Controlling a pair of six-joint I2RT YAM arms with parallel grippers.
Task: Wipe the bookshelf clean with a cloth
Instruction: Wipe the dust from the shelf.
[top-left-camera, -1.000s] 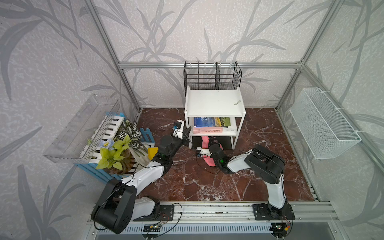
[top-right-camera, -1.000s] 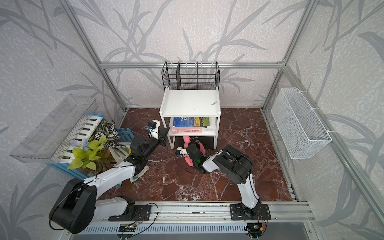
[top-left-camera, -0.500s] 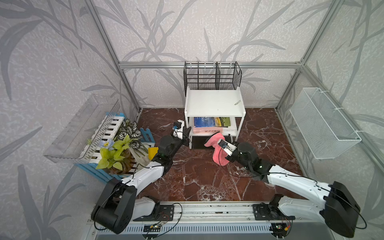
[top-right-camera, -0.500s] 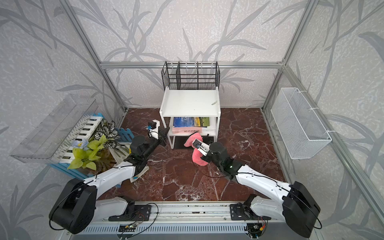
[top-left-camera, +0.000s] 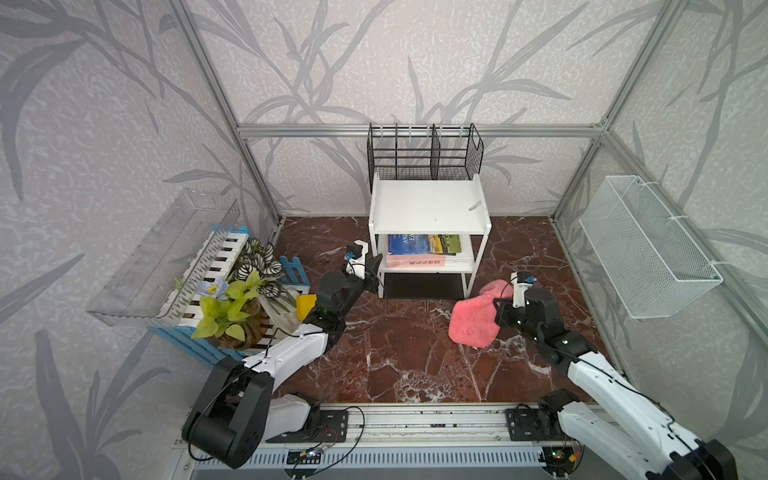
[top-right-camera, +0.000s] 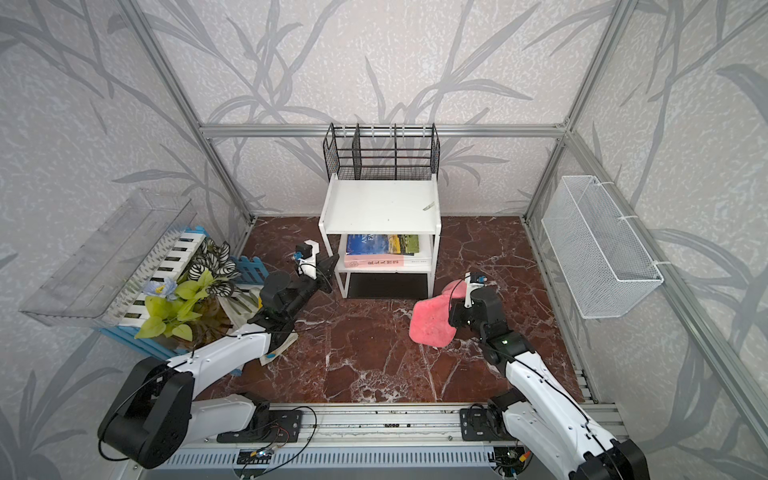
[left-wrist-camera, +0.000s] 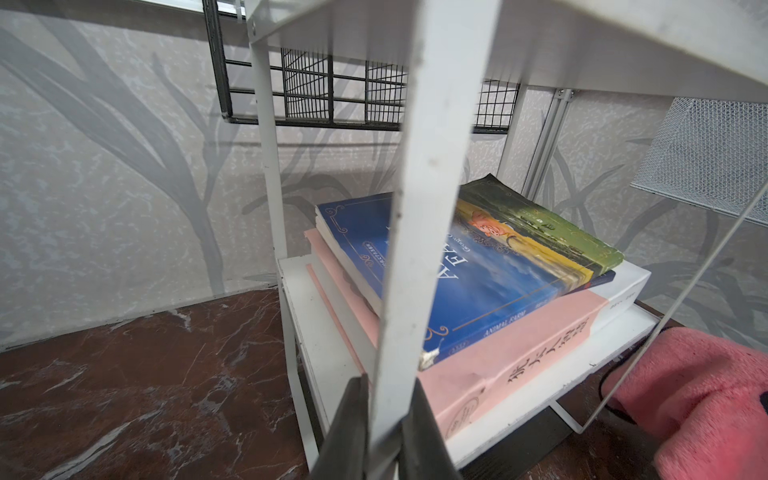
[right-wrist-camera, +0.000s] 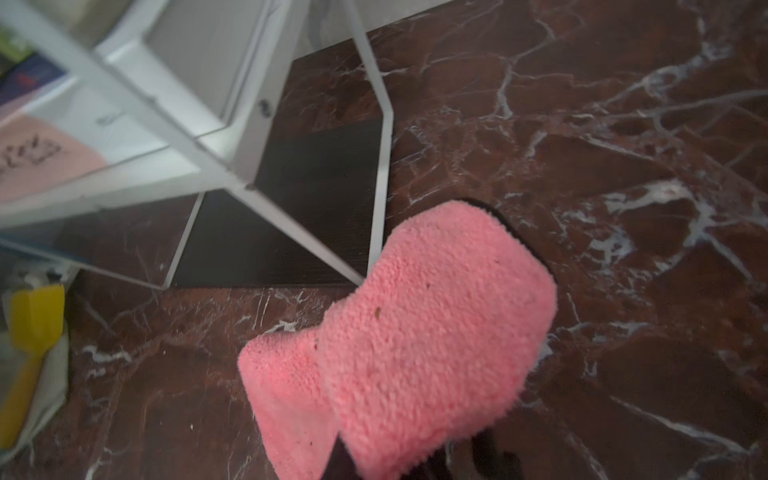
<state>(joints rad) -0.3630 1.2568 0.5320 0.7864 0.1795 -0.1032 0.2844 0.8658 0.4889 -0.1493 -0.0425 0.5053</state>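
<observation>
The white bookshelf (top-left-camera: 428, 208) (top-right-camera: 382, 203) stands against the back wall, with a small scrap on its top board. My left gripper (top-left-camera: 373, 271) (top-right-camera: 329, 266) (left-wrist-camera: 388, 395) is shut on the shelf's front left leg (left-wrist-camera: 428, 208). The pink cloth (top-left-camera: 473, 320) (top-right-camera: 430, 322) (right-wrist-camera: 432, 332) hangs in my right gripper (top-left-camera: 500, 305) (top-right-camera: 454, 311) (right-wrist-camera: 415, 461), which is shut on it well above the floor by the shelf's front right leg. The cloth drapes over the right jaws and hides most of them.
Stacked books (top-left-camera: 424, 247) (left-wrist-camera: 478, 270) lie on the lower tier. A black wire rack (top-left-camera: 424, 153) hangs on the back wall behind the shelf. A white mesh basket (top-left-camera: 648, 245) hangs on the right wall. A plant in a blue and white crate (top-left-camera: 232, 299), a clear tray (top-left-camera: 166, 249) and a yellow object (top-left-camera: 306, 305) are at the left.
My right arm has swung to the right, carrying the cloth from in front of the shelf's middle to near its front right leg. The left gripper has stayed on the leg.
</observation>
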